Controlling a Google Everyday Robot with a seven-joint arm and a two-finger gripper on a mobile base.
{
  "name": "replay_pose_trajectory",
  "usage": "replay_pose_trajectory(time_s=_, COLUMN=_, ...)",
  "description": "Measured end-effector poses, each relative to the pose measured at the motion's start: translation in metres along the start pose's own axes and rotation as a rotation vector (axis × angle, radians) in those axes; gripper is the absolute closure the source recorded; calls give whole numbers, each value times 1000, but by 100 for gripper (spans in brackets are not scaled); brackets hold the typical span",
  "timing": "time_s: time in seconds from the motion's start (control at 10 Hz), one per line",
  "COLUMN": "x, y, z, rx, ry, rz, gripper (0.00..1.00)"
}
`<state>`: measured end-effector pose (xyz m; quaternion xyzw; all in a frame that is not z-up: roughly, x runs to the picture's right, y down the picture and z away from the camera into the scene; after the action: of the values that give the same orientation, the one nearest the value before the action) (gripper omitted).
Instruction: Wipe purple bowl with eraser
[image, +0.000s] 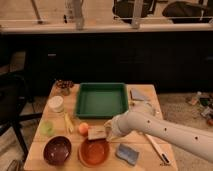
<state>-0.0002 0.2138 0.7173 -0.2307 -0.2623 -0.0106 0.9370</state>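
The purple bowl (57, 150) sits at the table's front left, beside the orange bowl (94, 152). Just behind the orange bowl lies the eraser (95, 132), a small block with a light tan top and a darker base. My white arm reaches in from the right. The gripper (107, 129) is at the eraser's right end and shut on it. The eraser is still low over the table, about a bowl's width to the right of the purple bowl.
A green tray (101, 113) fills the table's middle back. A blue-grey sponge (127, 153) and a long white brush (157, 148) lie at the front right. On the left are an orange fruit (83, 128), a green cup (46, 128) and a white cup (56, 103).
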Motion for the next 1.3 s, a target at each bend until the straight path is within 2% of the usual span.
replay_pose_trajectory(time_s=0.2, x=-24, y=-1, z=5, rx=0, ry=-3, rz=-42, gripper=100)
replay_pose_trajectory(time_s=0.3, x=-70, y=0, z=11, rx=0, ry=-9, rz=-122, gripper=100)
replay_pose_trajectory(time_s=0.6, x=-114, y=6, z=16, rx=-5, ry=3, rz=-213, gripper=100)
replay_pose_trajectory(time_s=0.8, x=-132, y=4, z=21, rx=-10, ry=23, rz=-248, gripper=100)
replay_pose_trajectory(time_s=0.9, x=-148, y=4, z=29, rx=-26, ry=40, rz=-267, gripper=100)
replay_pose_trajectory(time_s=1.3, x=-168, y=1, z=52, rx=-60, ry=114, rz=-307, gripper=100)
